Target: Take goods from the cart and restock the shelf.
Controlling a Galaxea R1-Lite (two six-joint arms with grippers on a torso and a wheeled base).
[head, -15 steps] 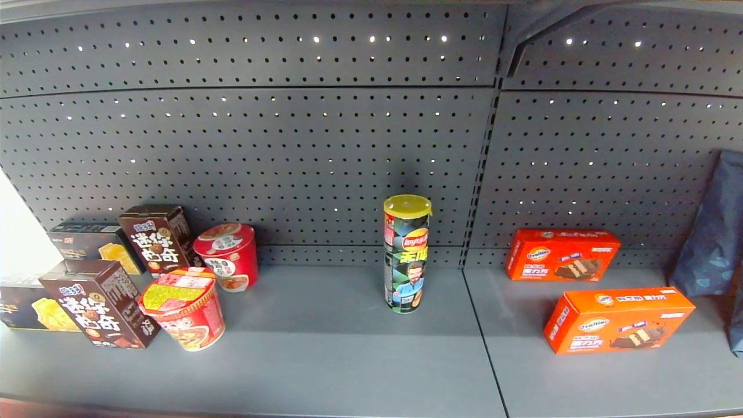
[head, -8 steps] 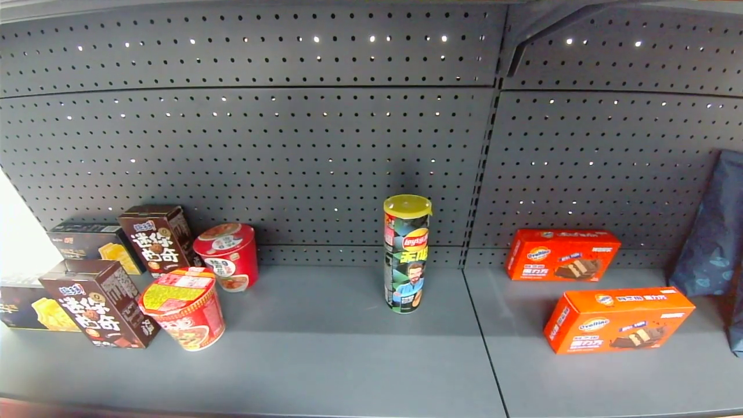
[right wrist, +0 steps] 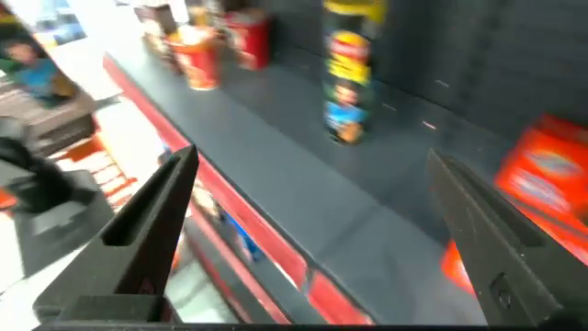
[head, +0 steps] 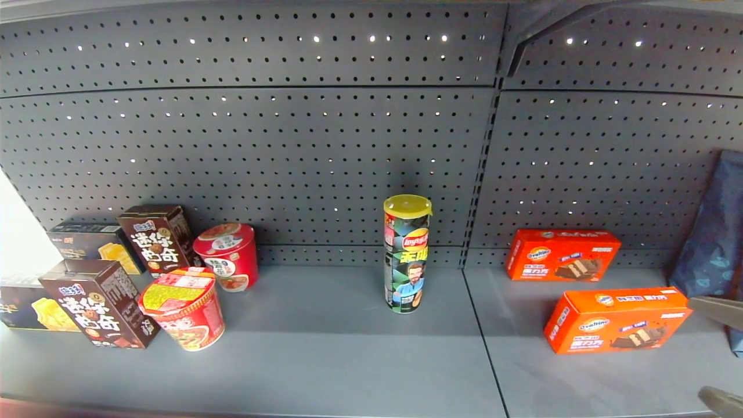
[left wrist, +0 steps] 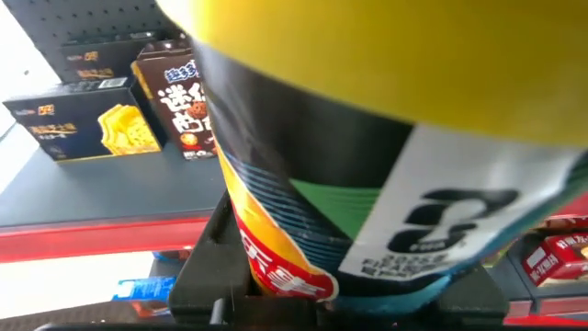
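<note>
The left gripper (left wrist: 340, 292) is clamped on a chip can (left wrist: 367, 184), held out in front of the shelf (head: 348, 360). The right gripper (right wrist: 312, 165) is spread open and empty at the shelf's front edge, near the front orange box (head: 618, 320). Recommended: keep the held can upright, clear the red lip (left wrist: 92, 234), and seat it just beside the standing can (head: 407, 253).

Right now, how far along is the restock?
Done: one chip can stands on the shelf. In hand: left gripper shut on a second chip can. Right gripper open, empty, near the shelf front. Left: shelving the held can.
</note>
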